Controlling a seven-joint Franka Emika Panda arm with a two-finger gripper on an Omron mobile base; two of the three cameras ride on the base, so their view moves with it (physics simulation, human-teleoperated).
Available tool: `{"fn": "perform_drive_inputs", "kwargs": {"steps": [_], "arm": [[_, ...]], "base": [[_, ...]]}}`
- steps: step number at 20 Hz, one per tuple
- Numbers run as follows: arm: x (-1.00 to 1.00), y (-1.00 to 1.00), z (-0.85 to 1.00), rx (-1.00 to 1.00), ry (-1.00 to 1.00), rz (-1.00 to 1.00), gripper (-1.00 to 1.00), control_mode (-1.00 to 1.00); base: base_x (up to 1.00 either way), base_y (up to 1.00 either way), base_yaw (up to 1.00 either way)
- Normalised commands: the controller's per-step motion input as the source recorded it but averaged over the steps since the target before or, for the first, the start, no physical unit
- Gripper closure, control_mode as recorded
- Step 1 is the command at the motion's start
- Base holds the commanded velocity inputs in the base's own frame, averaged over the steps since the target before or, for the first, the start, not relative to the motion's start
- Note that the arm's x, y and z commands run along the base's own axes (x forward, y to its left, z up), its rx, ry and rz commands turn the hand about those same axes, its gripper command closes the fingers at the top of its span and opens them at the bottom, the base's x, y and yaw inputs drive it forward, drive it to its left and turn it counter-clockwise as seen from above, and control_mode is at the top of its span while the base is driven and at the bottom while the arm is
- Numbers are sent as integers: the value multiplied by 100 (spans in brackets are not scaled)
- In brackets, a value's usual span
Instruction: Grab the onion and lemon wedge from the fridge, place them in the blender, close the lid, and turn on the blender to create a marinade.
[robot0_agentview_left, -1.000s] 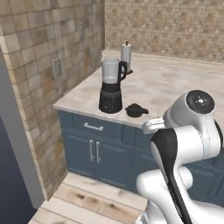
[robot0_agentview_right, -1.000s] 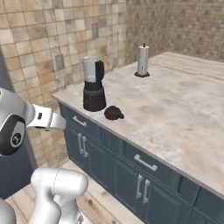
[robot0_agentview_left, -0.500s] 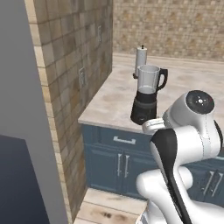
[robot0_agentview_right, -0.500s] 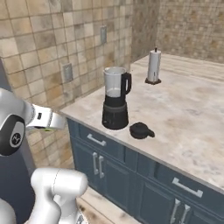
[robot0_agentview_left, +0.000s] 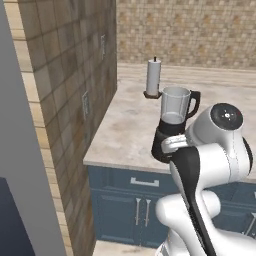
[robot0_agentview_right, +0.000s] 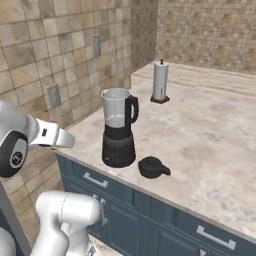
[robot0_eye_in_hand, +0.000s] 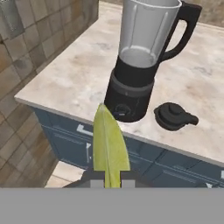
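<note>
- Left base view: the blender (robot0_agentview_left: 172, 122) stands near the front edge of the table (robot0_agentview_left: 127, 130), partly behind the arm; a white paper roll (robot0_agentview_left: 153, 78) stands farther back.
- Right base view: the lid (robot0_agentview_right: 152, 167) lies on the table just beside the blender base.
- Hand view: the pincer (robot0_eye_in_hand: 109, 181) is closed on the lemon wedge (robot0_eye_in_hand: 110, 146), in front of the table edge.

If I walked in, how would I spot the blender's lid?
Find the counter along the tiled wall. Near its front edge stands the blender; the lid lies on the counter right beside its base, a low black domed cap, unlike the tall white paper roll farther back.
</note>
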Motion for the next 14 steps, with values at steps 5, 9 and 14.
{"fn": "perform_drive_inputs", "kwargs": {"steps": [5, 9, 14], "arm": [[19, -28, 1, 5, -4, -17, 100, -100], [14, -19, 23, 4, -4, -18, 100, -100], [8, -2, 53, 4, -10, -8, 100, -100]], "base": [[7, -8, -5], [0, 0, 0], [0, 0, 0]]}}
